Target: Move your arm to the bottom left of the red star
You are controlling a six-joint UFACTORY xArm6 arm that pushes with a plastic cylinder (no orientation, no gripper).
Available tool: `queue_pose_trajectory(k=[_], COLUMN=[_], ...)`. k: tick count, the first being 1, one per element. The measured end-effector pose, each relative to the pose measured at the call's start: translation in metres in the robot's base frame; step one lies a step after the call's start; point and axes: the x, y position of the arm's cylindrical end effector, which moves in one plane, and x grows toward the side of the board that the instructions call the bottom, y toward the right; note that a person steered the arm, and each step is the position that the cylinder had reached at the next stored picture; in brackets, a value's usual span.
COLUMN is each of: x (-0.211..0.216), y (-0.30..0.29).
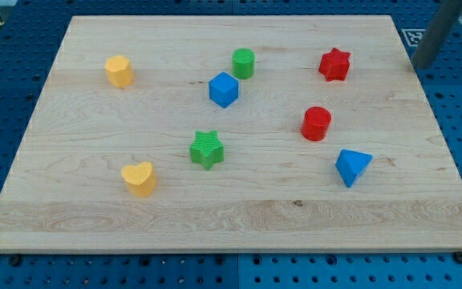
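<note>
Camera view puts my tip (418,67) — the claw here is only a bare rod, with no jaws to open or hold anything — at the counter's (95,225) upper right edge, though I can't quite tell where it touches down. The red star (334,64) sits just to the tip's left, near the view's top. I'd swing below the star and stop at its lower left — keeping clear of the red cylinder (317,123) underneath.

No legible text (fiducial tag (414,36) aside)
</note>
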Motion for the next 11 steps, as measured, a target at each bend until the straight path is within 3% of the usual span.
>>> queue_pose_trajectory(k=[2, 3, 6, 8, 11], x=[0.001, 0.021, 0.036, 0.035, 0.008], y=[-0.007, -0.022, -0.095, -0.168, -0.216])
